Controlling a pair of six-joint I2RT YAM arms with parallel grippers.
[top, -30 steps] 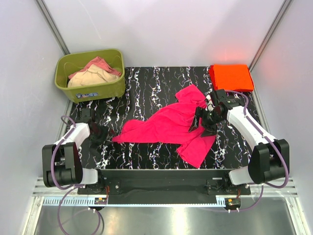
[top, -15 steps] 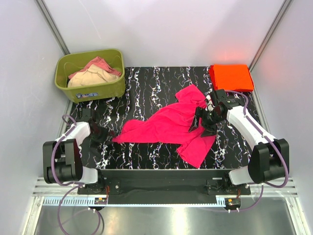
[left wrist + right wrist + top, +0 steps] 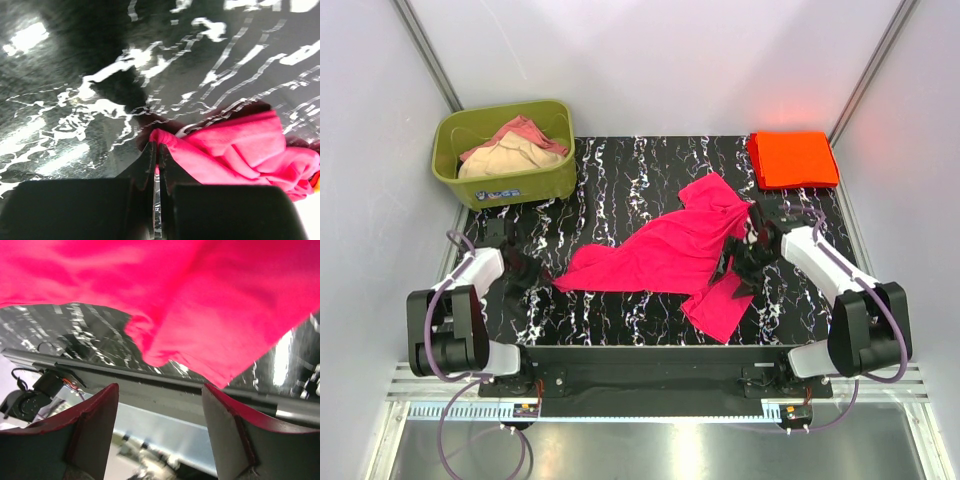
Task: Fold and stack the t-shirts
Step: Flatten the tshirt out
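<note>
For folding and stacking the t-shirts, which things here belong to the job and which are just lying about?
Job:
pink t-shirt, spread out and crumpled
orange t-shirt, folded
left gripper, shut on the pink t-shirt's corner
right gripper, open
olive-green tub
beige and pink shirts inside it, still to be folded

Lying about:
nothing on the table

Top camera looks down on the table (image 3: 620, 170); 2 wrist cameras sit close, sharing its pink t-shirt (image 3: 660, 255).

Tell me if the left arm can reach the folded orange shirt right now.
Probably not: left fingers pinch the pink t-shirt's near-left corner; the orange t-shirt lies far right, across the table.
</note>
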